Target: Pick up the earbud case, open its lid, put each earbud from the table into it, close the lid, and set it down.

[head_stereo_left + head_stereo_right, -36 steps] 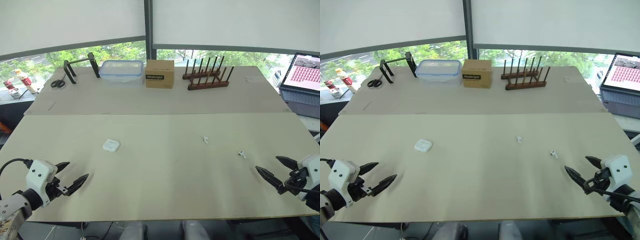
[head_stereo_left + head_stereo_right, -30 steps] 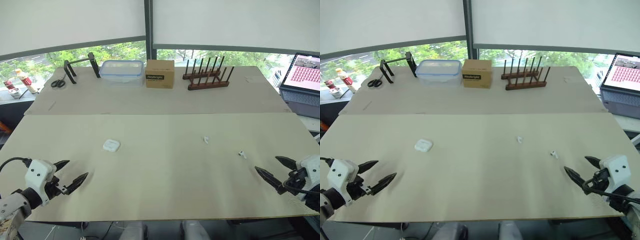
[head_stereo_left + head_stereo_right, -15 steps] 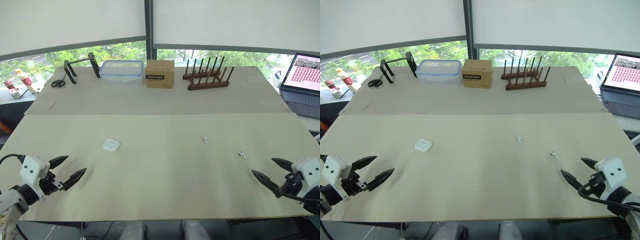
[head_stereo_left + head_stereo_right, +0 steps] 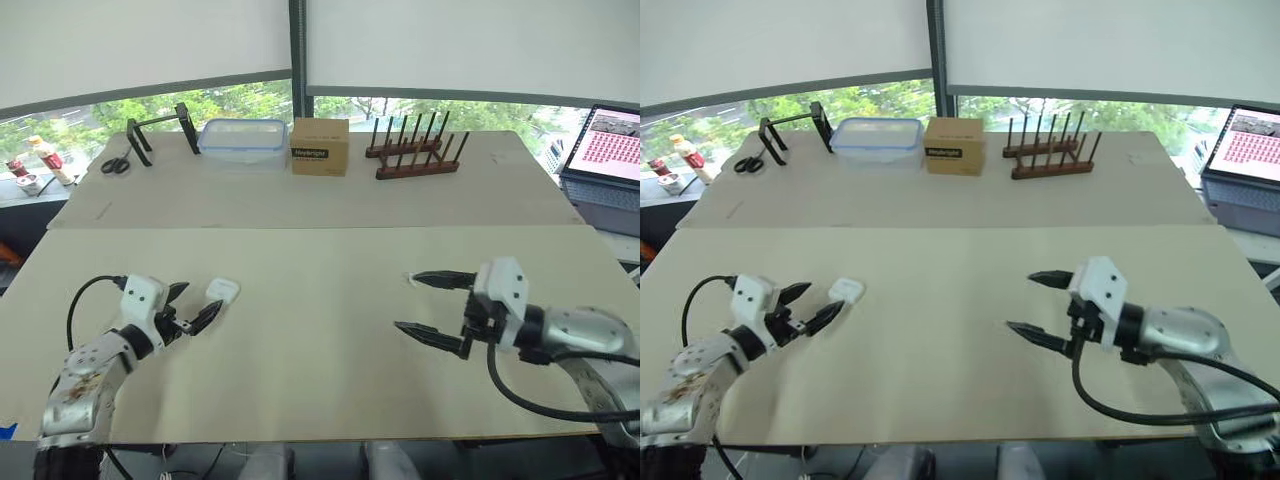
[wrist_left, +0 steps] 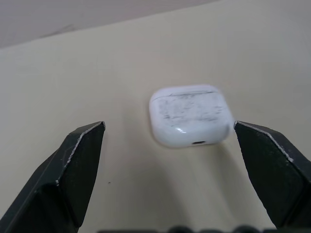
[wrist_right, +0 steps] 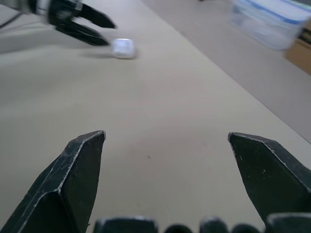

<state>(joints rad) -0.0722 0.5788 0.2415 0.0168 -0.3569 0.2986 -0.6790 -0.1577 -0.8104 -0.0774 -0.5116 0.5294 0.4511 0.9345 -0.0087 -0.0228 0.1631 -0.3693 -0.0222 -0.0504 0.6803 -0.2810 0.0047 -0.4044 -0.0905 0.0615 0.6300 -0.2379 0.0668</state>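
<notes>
While the box (image 4: 320,147) sits well back, the left gripper (image 4: 203,297) and right gripper (image 4: 405,301) gape empty, the earbud case (image 4: 223,289) just beyond the left.

The earbud case (image 4: 222,290) is set on the worktop (image 4: 320,385) left of centre, just ahead of the left gripper (image 4: 196,304), while the right gripper (image 4: 405,301) is held well apart to the right.
</notes>
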